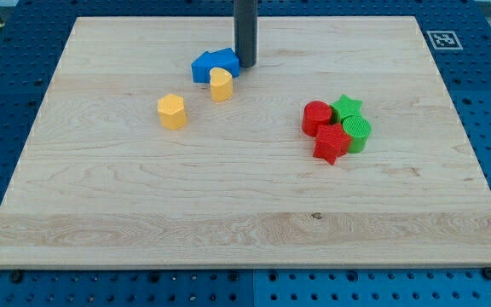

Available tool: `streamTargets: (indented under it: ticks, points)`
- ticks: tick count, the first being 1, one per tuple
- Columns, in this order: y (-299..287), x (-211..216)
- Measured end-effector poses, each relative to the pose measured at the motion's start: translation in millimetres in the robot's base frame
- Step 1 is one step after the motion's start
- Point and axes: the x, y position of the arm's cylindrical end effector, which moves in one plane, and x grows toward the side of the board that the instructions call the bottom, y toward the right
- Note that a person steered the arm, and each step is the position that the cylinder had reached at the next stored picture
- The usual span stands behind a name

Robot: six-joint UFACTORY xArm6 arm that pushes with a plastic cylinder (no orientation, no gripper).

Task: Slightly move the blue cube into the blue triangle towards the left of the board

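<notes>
My tip (245, 65), a plain rod with no gripper to hold anything, touches the right side of the blue cube (226, 59), already pressed against the blue triangle (202, 67) near the desk's (228, 213) top, so little remains.

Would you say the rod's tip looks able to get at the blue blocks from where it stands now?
Probably yes. My tip stands right at the view's right edge of the blue blocks, seemingly touching, with nothing between. The yellow block sits just below them, out of a leftward push.
</notes>
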Motion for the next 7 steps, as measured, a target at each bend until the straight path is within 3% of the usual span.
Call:
streamTargets:
  ticks: [4, 5, 7]
  points:
    - [-25.6, 7.7]
    - [-25.1, -8.0]
    - [19.5, -21.7]
